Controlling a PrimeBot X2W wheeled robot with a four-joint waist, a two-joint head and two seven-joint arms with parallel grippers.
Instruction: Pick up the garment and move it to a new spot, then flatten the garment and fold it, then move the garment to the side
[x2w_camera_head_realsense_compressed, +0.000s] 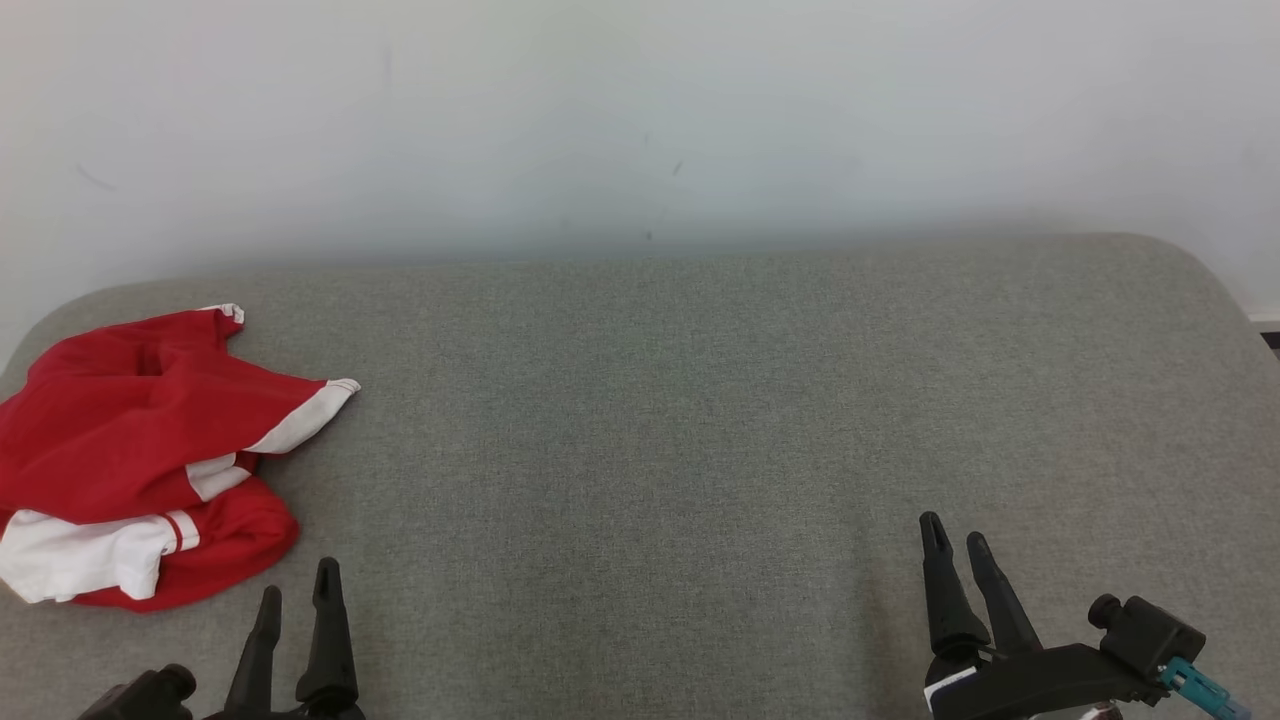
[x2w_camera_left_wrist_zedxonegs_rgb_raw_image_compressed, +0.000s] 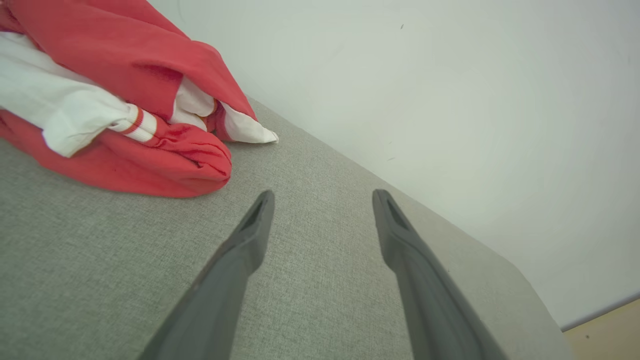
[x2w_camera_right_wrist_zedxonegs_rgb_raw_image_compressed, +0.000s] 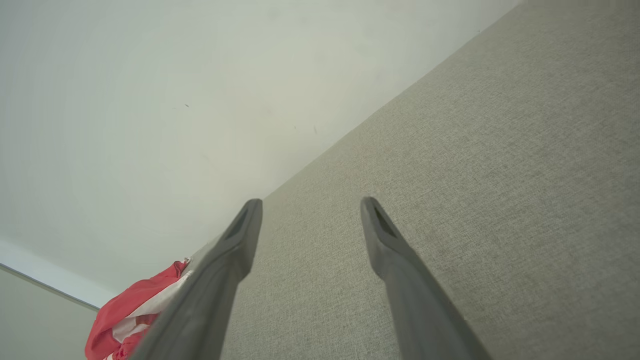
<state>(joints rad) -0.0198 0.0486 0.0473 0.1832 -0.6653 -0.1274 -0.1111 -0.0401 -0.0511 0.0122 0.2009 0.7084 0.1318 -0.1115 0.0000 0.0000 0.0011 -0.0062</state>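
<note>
The garment (x2w_camera_head_realsense_compressed: 130, 450), red with white trim, lies crumpled at the far left of the counter (x2w_camera_head_realsense_compressed: 640, 420). Its left side runs out of the head view, so how close it sits to that edge cannot be told. The left gripper (x2w_camera_head_realsense_compressed: 298, 580) is just beside the garment's near fold, jaws spread wide and holding nothing. The right gripper (x2w_camera_head_realsense_compressed: 955, 528) is well apart on the other side, jaws equally wide and empty. The pick-up is not yet done.

The heap itself is probably the main hazard. It is layered and folded over, so a pinch at the top may catch only a sleeve or a single layer. The rest would then trail, drag on the counter and land twisted, which would make the flattening harder.

A low approach brings a second risk. The long fingers could dig into the counter's grey fabric cover, or nudge the heap further left and perhaps over the edge.

If the right arm crosses over to help, both sets of jaws closing on one small bunch could knock together. The wall (x2w_camera_head_realsense_compressed: 640, 120) stands right behind the counter, so a wide lift might brush the cloth against it.
</note>
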